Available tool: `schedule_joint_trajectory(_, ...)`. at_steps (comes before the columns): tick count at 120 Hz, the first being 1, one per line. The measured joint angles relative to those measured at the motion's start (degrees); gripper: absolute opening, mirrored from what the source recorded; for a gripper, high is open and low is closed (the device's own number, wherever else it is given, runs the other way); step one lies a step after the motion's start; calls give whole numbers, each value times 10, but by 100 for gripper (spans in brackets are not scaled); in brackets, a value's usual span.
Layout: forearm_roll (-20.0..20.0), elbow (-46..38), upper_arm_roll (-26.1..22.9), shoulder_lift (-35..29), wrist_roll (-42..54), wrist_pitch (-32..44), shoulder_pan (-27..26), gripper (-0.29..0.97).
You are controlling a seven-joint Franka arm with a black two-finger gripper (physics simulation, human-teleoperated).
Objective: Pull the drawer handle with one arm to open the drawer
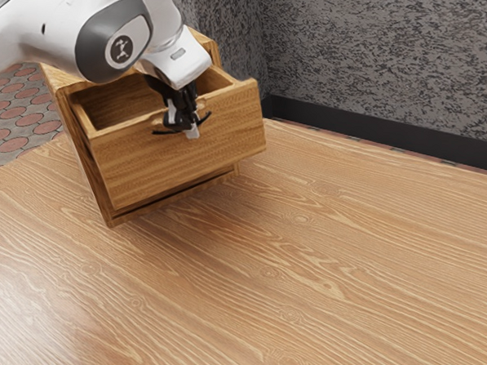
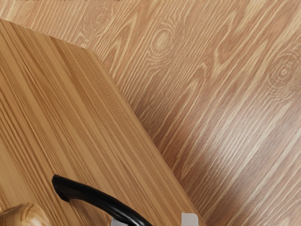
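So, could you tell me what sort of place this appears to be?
Probably a simulated indoor room corner: a wide wood-grain table near rough grey walls with a black baseboard, and reddish patterned floor tiles beside it.

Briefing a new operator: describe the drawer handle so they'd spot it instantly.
A wooden cabinet sits on the table at the exterior view's upper left, its drawer pulled out. On the drawer front, at the gripper, is the handle: a thin curved bar, black against all that wood.
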Motion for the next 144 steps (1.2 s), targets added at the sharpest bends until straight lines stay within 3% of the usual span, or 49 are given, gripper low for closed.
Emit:
schedule_joint_trajectory(11, 1, -23, 4, -20, -26, 3, -21, -8)
schedule_joint_trajectory(23, -3, -52, -5, -49, -53, -4, -39, 3)
schedule_joint_trajectory(32, -3, -67, -2, -65, -72, -6, -61, 2)
schedule_joint_trajectory(33, -3, -69, -19, -66, -74, -6, -45, 2)
schedule_joint_trajectory(40, -4, -79, 11, -75, -89, -6, -78, 2)
schedule_joint_trajectory(59, -2, -87, 5, -81, -122, -6, -68, -5)
schedule_joint_trajectory(122, 20, -78, -1, -97, -185, -9, -78, 11)
schedule_joint_trajectory(128, 20, -47, -2, -100, -188, -21, -82, 12)
schedule_joint_trajectory(137, 14, 70, 0, -78, -186, -91, -87, 14)
schedule_joint_trajectory(144, 1, 136, 1, -66, -185, -162, -90, 26)
